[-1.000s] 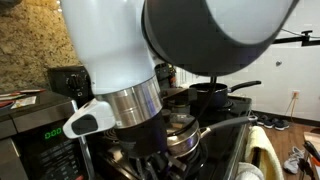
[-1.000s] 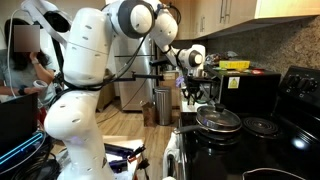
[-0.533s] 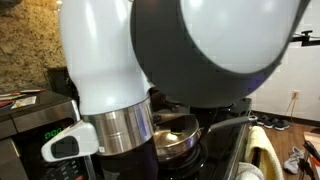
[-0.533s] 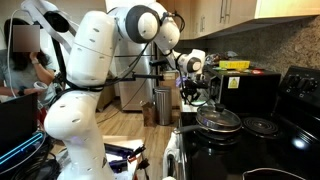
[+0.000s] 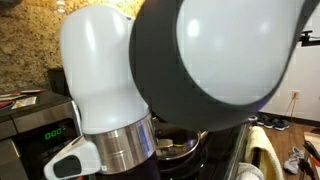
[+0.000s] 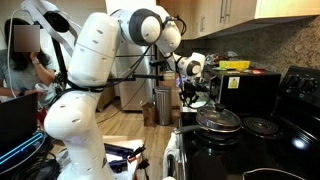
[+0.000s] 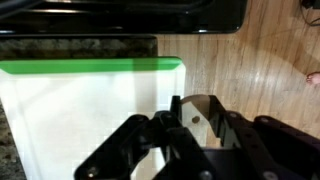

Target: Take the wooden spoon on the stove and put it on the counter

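In the wrist view my gripper [image 7: 197, 110] is shut on the pale wooden spoon [image 7: 203, 108]; a short tan piece with a small hole shows between the black fingers. It hangs over a white cutting board [image 7: 80, 110] with a green edge. In an exterior view the gripper [image 6: 190, 95] is off the left end of the black stove [image 6: 265, 148], over the counter edge. The spoon is too small to make out there. In the other exterior view my own arm [image 5: 180, 70] hides the gripper and the spoon.
A steel pan with a glass lid [image 6: 218, 120] sits on the stove's near burner and shows partly behind the arm [image 5: 178, 150]. A microwave with a green display [image 5: 40, 130] stands beside the stove. Wood floor [image 7: 265, 70] lies beyond the board. A person stands at the far left [image 6: 25, 60].
The arm has swung across an exterior view and now fills most of it. The gripper has shifted slightly left, away from the pan, still shut on the spoon.
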Robot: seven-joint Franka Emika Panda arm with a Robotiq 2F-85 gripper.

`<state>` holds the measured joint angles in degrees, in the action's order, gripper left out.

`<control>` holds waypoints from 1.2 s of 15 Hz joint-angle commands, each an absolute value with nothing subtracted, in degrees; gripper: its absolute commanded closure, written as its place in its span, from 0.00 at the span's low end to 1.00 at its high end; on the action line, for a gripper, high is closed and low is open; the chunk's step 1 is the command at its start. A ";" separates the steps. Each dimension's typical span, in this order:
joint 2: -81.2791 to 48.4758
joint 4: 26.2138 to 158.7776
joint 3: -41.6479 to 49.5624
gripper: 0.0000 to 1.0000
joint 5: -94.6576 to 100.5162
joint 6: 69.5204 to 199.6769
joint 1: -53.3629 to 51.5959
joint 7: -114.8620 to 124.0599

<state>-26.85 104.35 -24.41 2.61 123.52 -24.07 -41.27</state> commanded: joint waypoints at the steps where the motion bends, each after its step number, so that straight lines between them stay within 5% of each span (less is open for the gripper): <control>1: -27.87 103.84 -25.05 0.92 2.88 123.87 -23.55 -42.36; 18: -30.39 102.28 -22.69 0.92 12.30 122.91 -24.92 -41.20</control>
